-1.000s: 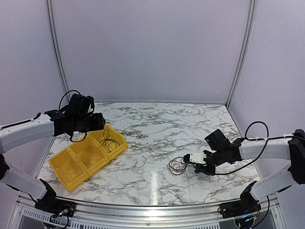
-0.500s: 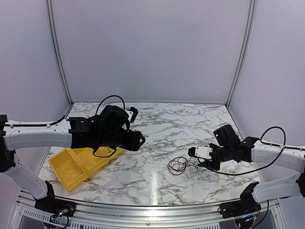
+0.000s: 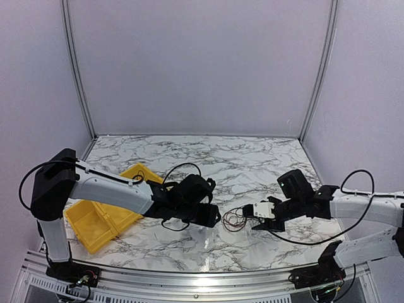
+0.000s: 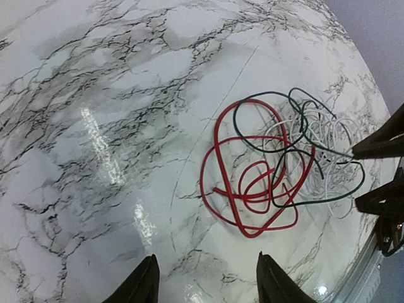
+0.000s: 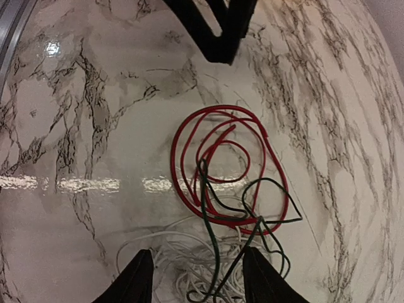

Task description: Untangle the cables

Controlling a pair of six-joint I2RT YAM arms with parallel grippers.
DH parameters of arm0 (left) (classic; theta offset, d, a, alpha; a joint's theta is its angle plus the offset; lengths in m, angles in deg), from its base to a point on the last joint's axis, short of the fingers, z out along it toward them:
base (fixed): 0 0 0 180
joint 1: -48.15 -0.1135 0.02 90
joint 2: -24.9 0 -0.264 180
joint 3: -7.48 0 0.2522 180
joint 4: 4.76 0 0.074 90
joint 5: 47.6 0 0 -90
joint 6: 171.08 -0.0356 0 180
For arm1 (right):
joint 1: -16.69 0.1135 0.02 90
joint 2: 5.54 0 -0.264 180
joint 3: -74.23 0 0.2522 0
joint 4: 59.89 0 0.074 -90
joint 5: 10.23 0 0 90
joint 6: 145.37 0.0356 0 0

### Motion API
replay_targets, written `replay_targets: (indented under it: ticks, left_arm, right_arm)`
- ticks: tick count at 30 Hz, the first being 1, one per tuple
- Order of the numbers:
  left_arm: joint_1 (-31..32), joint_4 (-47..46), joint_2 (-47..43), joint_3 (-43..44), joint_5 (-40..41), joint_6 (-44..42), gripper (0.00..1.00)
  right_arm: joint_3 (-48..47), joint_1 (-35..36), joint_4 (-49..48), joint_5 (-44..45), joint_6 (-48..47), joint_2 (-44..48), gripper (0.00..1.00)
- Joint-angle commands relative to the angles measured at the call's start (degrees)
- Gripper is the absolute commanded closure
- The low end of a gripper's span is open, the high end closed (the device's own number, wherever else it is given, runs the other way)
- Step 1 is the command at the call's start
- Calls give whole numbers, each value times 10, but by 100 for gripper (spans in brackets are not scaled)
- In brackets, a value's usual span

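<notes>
Spread and released at the left end effector (image 4: 207, 260), poised low over the bench (image 4: 95, 126) just short of the cables (image 4: 278, 167). Likewise released at the right end effector (image 5: 197, 252), flanking white strands (image 5: 180, 265) at lower centre of its view. Lying centre-right in the top view, between both: red, dark green and white, knotted loosely. Better to pinch the red loop (image 4: 249, 189) alone, pin the white opposite, then draw apart slowly. No readable writing.
</notes>
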Motion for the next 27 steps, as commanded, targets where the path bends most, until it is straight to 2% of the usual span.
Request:
replay_targets:
  ticks: [1, 13, 17, 23, 27]
  left_arm:
    - [-6, -92, 32, 23, -46, 48, 47]
    - [-32, -120, 95, 57, -97, 99, 73]
    - [-34, -127, 102, 58, -109, 102, 76]
    - [-36, -129, 107, 58, -123, 111, 76]
    - [-36, -131, 112, 60, -130, 113, 81]
  right_arm:
    - [-8, 37, -26, 17, 7, -50, 51]
    - [-2, 50, -45, 75, 16, -105, 53]
    - [-2, 50, -47, 86, 16, -116, 53]
    - [-5, 50, -45, 90, 17, -127, 54]
    - [-5, 50, -45, 92, 17, -127, 54]
